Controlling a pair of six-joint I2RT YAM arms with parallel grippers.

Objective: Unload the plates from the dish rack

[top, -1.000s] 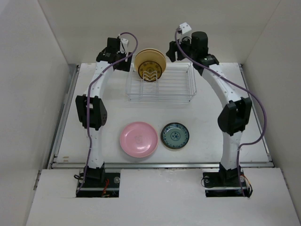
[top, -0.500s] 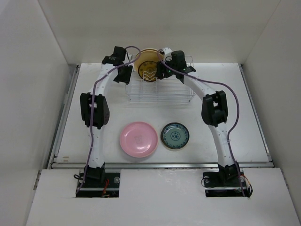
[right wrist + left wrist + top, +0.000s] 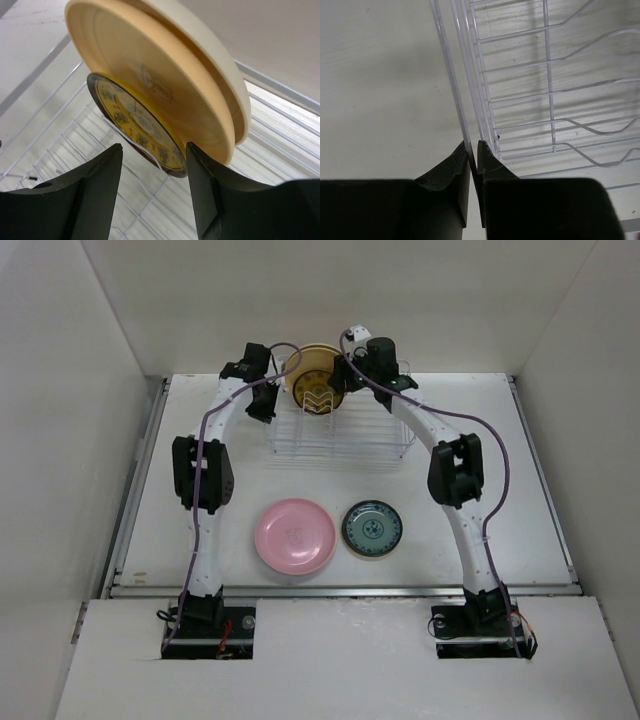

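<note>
The right gripper [image 3: 153,150], newly swung in, gapes wide astride the amber plate [image 3: 135,125] for lifting, while the left gripper [image 3: 473,150] clamps the dish rack [image 3: 340,438] rim.

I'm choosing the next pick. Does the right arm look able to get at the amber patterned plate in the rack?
Probably yes: the right end effector is open, its fingers either side of the amber patterned plate with nothing between; the tan plate stands close behind.
</note>
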